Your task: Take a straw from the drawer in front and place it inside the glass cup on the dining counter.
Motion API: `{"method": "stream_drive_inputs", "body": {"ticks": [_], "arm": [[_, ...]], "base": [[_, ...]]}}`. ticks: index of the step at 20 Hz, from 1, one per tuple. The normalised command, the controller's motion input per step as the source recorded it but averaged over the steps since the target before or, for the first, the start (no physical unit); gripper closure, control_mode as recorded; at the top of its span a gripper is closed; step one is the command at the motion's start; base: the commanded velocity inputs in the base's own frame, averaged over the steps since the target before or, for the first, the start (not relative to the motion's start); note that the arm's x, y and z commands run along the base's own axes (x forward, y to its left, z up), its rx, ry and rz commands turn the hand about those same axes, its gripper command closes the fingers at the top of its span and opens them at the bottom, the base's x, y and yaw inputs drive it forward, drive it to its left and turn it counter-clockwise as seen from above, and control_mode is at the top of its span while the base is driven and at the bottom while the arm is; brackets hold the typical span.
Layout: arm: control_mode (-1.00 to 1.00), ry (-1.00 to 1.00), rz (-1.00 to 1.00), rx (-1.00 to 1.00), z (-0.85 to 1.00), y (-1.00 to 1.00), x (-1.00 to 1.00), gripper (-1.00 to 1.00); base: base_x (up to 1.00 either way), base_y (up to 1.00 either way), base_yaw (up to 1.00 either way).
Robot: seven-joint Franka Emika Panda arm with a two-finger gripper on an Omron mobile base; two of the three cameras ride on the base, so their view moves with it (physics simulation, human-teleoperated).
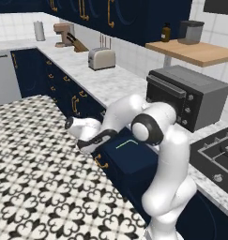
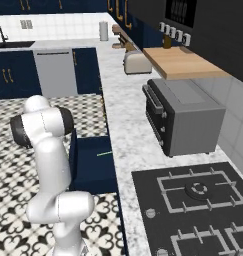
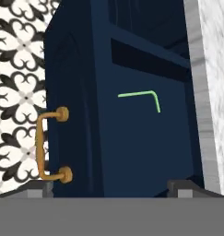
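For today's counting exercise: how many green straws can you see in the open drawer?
1. A single bent green straw lies on the floor of the open drawer, toward its back, away from the brass handle. The drawer's near corners are partly hidden.

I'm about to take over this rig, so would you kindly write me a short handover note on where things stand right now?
Gripper: open, holding nothing, above the front of the open drawer.
Drawer: pulled out from under the marble worktop; its brass handle is free.
Straw: bright green, bent, lying flat on the drawer floor, untouched.
Done: drawer opened.
Left: lower onto the straw, grasp it, lift it out, carry it to the glass cup on the dining counter and put it inside.
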Motion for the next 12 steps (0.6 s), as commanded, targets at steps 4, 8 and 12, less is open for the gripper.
{"method": "stream_drive_inputs", "body": {"ticks": [4,8,12], "arm": [[-1.0,0.05,-0.08,0.0,-0.04,-0.63,0.55,-1.0],[-1.0,0.08,-0.05,0.03,-0.24,-0.61,0.61,-1.0],[-1.0,0.12,-0.01,0.1,-0.6,-0.49,0.41,-1.0]], "base": [[0.0,0.0,0.0],[0.0,0.0,0.0],[0.0,0.0,0.0]]}}
